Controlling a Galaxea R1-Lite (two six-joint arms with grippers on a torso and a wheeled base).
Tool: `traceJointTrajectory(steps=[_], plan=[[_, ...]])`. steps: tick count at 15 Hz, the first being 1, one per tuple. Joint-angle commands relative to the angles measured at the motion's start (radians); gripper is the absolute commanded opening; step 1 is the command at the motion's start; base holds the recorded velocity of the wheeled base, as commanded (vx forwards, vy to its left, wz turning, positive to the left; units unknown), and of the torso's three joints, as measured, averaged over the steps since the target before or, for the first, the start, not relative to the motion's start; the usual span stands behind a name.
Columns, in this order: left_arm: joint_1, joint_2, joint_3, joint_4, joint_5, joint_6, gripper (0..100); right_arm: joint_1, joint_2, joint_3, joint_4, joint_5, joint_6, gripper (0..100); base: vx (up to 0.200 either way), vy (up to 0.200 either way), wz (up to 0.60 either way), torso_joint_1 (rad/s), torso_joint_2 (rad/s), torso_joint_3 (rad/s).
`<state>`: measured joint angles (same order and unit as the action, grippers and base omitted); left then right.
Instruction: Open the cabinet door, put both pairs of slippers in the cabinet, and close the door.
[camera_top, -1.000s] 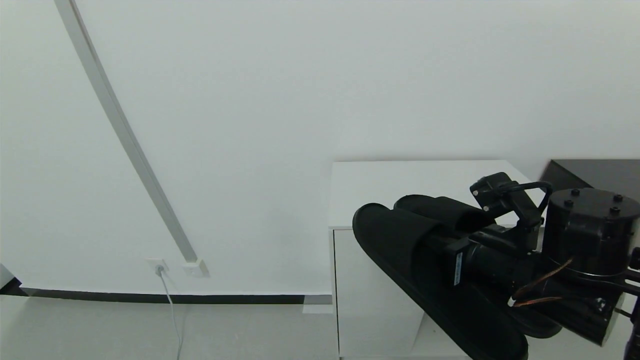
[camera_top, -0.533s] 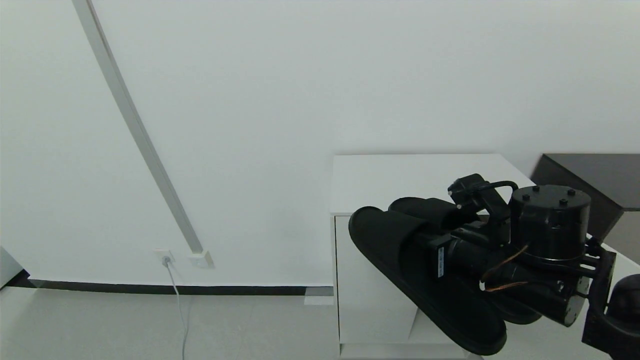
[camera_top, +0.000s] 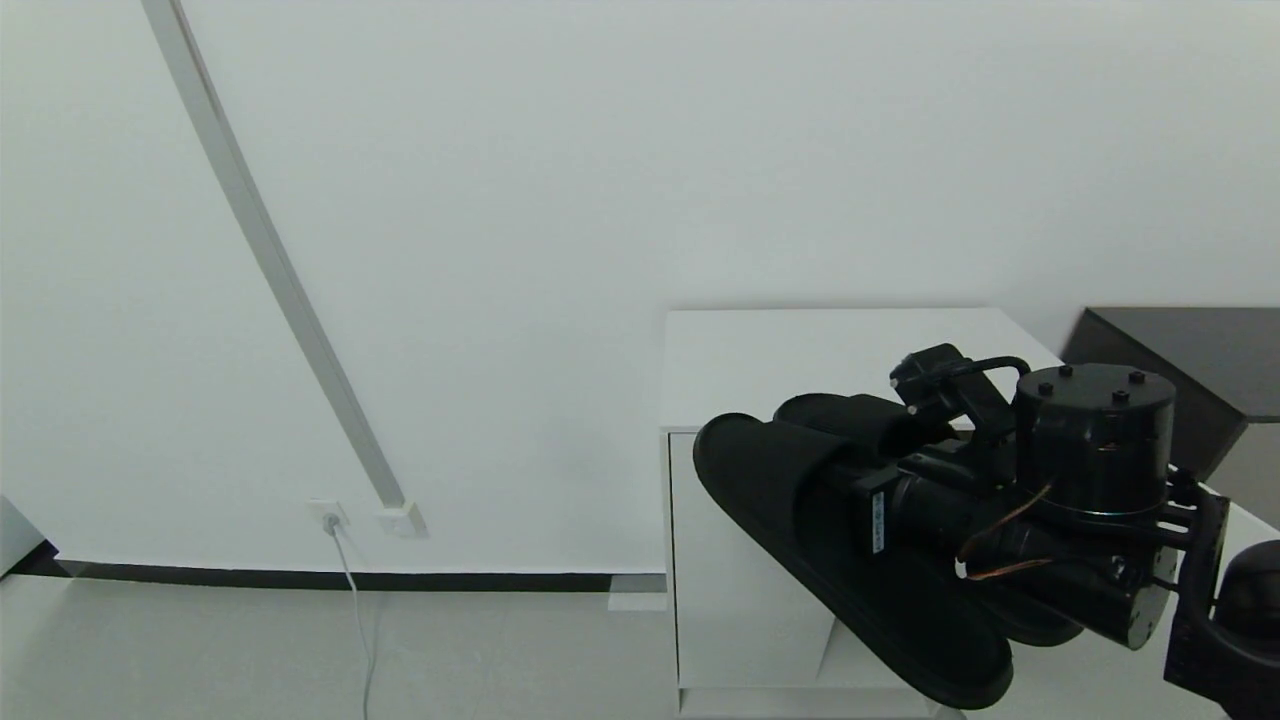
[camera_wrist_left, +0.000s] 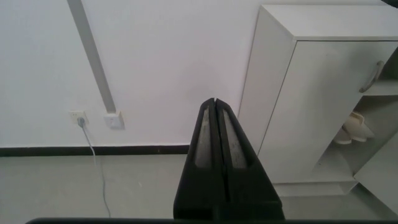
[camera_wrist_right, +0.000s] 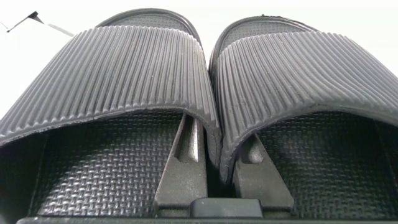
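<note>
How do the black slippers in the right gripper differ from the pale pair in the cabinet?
Colour: the black slippers are dark, the pale slippers cream-white. Place: the black slippers hang in the air on the right gripper, its fingers under the straps; the pale slippers sit inside the cabinet. Both are pairs of slippers.

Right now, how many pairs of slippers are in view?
2. Black pair clamped in the right gripper; pale pair on a shelf in the open cabinet. More could be hidden.
</note>
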<state>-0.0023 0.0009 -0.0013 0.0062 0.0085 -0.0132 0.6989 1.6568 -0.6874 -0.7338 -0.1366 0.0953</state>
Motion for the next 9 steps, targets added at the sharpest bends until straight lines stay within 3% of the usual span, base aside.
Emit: traceJointTrajectory(steps=[1, 9], plan=[[0.001, 0.001, 0.000, 0.000, 0.001, -0.001, 0, 0.002, 0.006, -0.003, 0.001, 0.000, 0.000, 0, 0.000, -0.200, 0.00, 0.007, 0.00, 0.007], [-0.001, -0.001, 0.000, 0.000, -0.001, 0.001, 0, 0.004, 0.004, 0.003, 0.001, -0.001, 0.000, 0, 0.000, -0.200, 0.00, 0.001, 0.00, 0.002]])
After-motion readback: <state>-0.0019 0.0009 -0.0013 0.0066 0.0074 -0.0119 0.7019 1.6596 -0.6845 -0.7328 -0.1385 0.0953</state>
